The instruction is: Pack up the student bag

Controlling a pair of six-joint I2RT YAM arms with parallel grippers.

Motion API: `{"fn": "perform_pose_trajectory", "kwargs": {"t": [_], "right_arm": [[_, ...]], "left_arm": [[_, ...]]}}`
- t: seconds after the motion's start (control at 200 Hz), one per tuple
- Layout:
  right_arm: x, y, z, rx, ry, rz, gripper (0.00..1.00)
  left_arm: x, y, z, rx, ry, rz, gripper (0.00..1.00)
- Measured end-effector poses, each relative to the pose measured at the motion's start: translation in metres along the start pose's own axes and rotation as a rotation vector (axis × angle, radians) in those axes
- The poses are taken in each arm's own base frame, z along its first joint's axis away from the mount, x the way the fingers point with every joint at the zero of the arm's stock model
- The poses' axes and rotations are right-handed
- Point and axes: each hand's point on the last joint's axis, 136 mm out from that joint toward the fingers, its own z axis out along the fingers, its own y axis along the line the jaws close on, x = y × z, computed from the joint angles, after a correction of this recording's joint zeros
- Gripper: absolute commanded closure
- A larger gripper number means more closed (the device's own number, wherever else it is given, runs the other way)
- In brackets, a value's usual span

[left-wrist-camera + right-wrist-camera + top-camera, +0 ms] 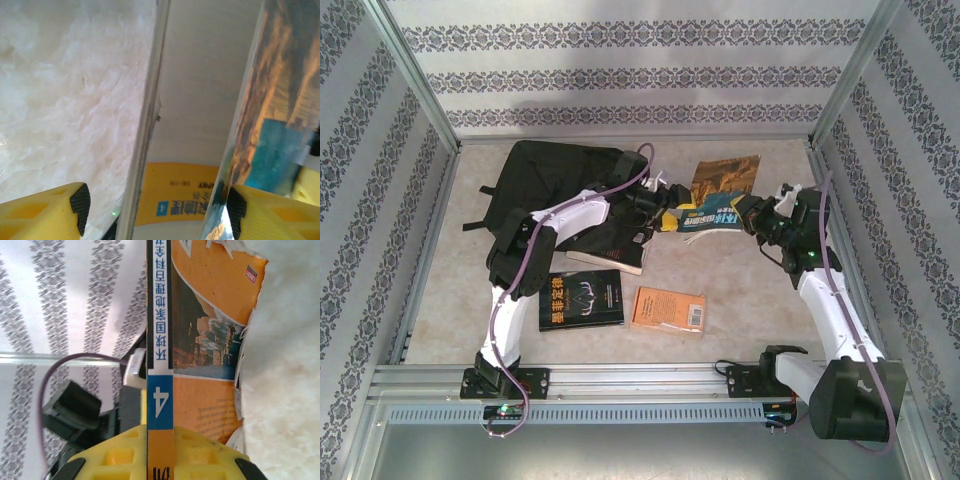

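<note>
The student bag (555,175), black and soft, lies at the back left of the table. Just right of it a paperback book (712,215) with a blue, yellow and orange cover hangs above the table between both arms, its torn brownish cover (725,172) splayed upward. My right gripper (748,215) is shut on the book's spine (160,355) near the blue "4", yellow fingers (210,450) pressed on either side. My left gripper (157,210) is open at the book's other end; the loose leaves (145,150) and glossy cover (265,100) stand between its pads (80,205).
A black book (582,298) and an orange book (669,309) lie flat near the front. A third dark book (612,257) lies under my left forearm. Metal frame rails (430,250) and patterned walls border the table on three sides.
</note>
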Motion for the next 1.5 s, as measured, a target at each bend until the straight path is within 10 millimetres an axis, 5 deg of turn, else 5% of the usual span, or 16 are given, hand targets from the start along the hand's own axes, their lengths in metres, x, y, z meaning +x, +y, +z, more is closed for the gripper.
{"fn": "perform_pose_trajectory", "kwargs": {"t": [0.155,0.335,0.595,0.749,0.969,1.094,1.504], "right_arm": [[-0.005,0.035,-0.005,-0.067,0.005,-0.05,1.0],[-0.004,0.059,-0.004,-0.112,0.022,-0.052,1.0],[0.001,0.084,0.014,-0.157,0.071,-0.017,1.0],[-0.002,0.089,0.021,-0.171,0.068,0.009,1.0],[-0.002,0.089,0.022,-0.159,0.065,0.005,1.0],[0.001,0.087,0.018,-0.14,0.065,-0.028,1.0],[0.014,0.071,0.015,-0.09,0.123,-0.085,1.0]], "left_arm": [[-0.009,-0.014,-0.014,0.08,-0.034,-0.002,0.22],[-0.019,-0.033,-0.023,0.215,-0.075,-0.046,0.05],[-0.028,-0.097,-0.046,0.469,-0.13,-0.04,0.09],[-0.031,-0.11,-0.053,0.558,-0.138,-0.061,0.16],[-0.034,-0.114,-0.058,0.599,-0.137,-0.089,0.48],[-0.038,-0.108,-0.063,0.6,-0.151,-0.091,0.59],[-0.03,-0.111,-0.07,0.555,-0.153,0.001,0.66]]}}
